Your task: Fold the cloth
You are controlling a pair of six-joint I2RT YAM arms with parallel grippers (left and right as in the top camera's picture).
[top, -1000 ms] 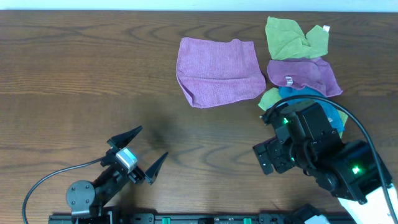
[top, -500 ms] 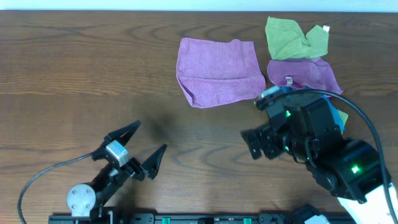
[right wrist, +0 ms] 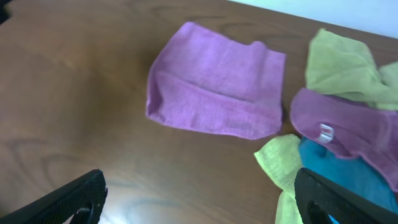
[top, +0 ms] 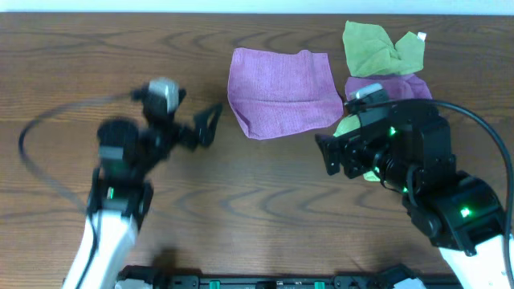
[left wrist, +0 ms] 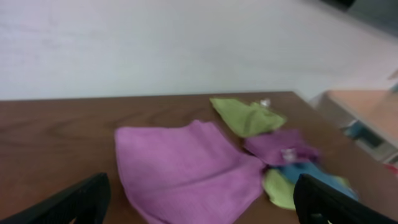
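Both arms have come up the table since the earlier frames: the left gripper point(top: 205, 124), blurred with motion, now sits just left of the cloth point(top: 283, 92), and the right gripper point(top: 325, 155) has advanced to just below its lower right corner. Neither touches it. Each gripper's jaws are spread wide and hold nothing.

Soft and fuzzy, the mauve cloth lies flat at the table's point(top: 120, 56) far middle, a rough square with its lower edge doubled over into a thick band; it has not shifted. The table is dark brown wood grain.

To the right lies a heap of crumpled cloths: one purple cloth point(right wrist: 348, 121) with a small white tag, one blue cloth point(right wrist: 339, 171) and green cloths point(right wrist: 342, 65), at least two. One black cable point(top: 474, 128) loops over the right arm.
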